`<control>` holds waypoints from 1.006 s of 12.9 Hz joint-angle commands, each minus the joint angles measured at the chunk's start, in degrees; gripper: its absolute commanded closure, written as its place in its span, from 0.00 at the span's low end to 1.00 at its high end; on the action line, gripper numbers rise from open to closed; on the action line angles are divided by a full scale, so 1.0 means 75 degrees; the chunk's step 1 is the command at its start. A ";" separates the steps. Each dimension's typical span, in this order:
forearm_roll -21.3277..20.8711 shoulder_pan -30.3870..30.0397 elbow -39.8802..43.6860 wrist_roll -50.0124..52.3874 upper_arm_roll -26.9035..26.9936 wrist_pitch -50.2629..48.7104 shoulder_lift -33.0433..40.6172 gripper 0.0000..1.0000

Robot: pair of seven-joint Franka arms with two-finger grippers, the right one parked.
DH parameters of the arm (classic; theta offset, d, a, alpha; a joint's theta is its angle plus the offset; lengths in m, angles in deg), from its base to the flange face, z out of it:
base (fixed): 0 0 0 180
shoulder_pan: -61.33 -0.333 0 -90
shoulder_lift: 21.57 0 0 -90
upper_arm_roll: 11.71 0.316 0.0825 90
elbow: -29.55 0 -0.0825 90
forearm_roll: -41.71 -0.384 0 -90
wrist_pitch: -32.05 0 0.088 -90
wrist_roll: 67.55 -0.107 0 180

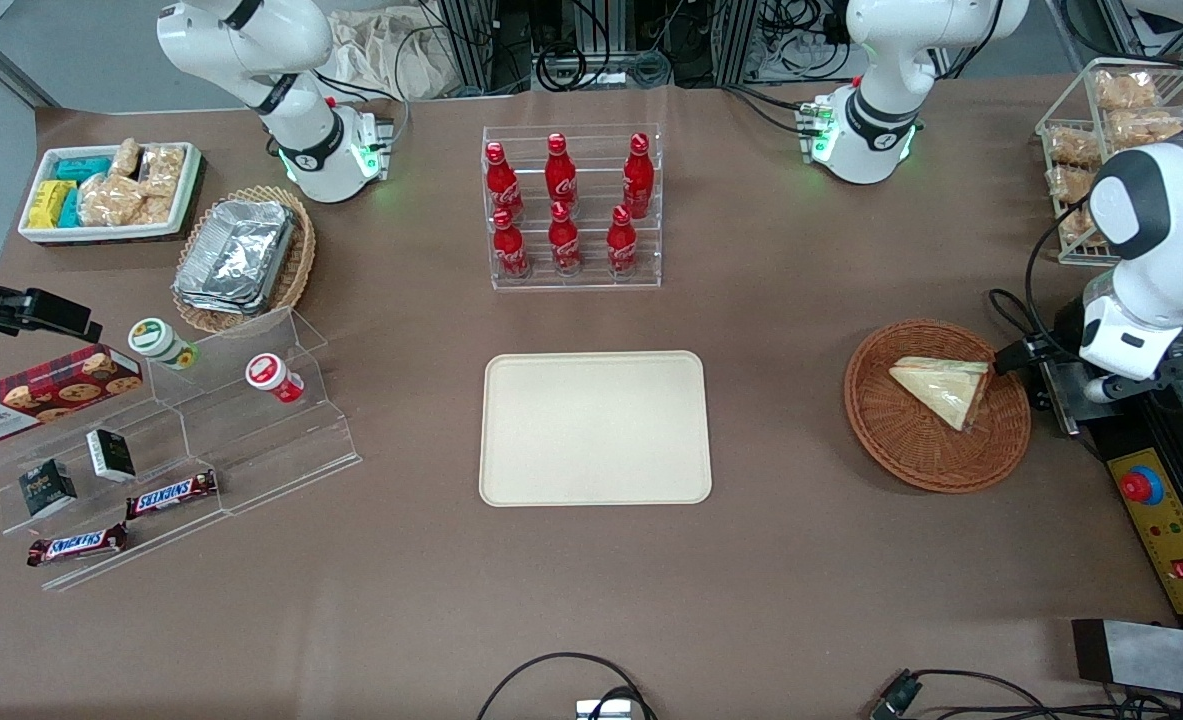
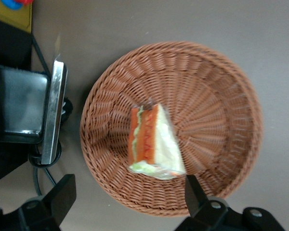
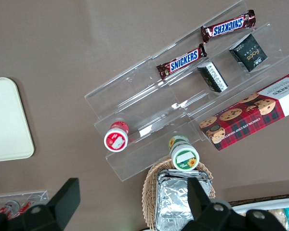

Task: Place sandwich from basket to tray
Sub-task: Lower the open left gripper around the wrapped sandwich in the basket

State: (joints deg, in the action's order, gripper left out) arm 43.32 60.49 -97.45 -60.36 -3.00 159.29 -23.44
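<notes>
Front view: the sandwich (image 1: 939, 388) lies in the basket (image 1: 911, 455) on the bench (image 1: 771, 560), toward the working arm's end; the tray (image 1: 595, 428) sits well apart. Left wrist view: the hand (image 2: 127, 195) hangs above the basket (image 2: 216, 86), fingers (image 2: 62, 192) spread wide, gripping nothing; the sandwich (image 2: 154, 142) shows between them.

Brown table (image 1: 401, 620), tray (image 1: 595, 428), basket (image 1: 911, 450)

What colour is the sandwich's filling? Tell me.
Orange-pink and green, clearest in the left wrist view on the sandwich; the open pincer hovers above.
</notes>
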 commanded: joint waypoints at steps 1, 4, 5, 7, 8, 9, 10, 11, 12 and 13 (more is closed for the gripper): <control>0.0324 -0.0063 -0.0538 0.0096 -0.0014 0.0646 0.0110 0.00; 0.0699 -0.0099 -0.0925 0.0096 -0.0002 0.1279 -0.0054 0.00; 0.0758 -0.0099 -0.1007 0.0096 -0.0002 0.1420 -0.0067 0.00; 0.0945 -0.0099 -0.1183 0.0096 -0.0014 0.1748 -0.0172 0.00; 0.1062 -0.0087 -0.1277 0.0107 -0.0014 0.1993 -0.0253 0.00; 0.1214 -0.0087 -0.1359 0.0096 -0.0014 0.2205 -0.0312 0.00; 0.1344 -0.0075 -0.1406 0.0096 -0.0025 0.2311 -0.0371 0.00; 0.1414 -0.0064 -0.1407 0.0107 -0.0025 0.2370 -0.0429 0.00; 0.1520 -0.0064 -0.1407 0.0107 -0.0025 0.2417 -0.0511 0.00; 0.1660 -0.0029 -0.1407 0.0096 -0.0037 0.2545 -0.0593 0.00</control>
State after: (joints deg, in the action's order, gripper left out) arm 53.89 60.13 -107.42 -60.15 -2.87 175.95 -27.15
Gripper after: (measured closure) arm 0.000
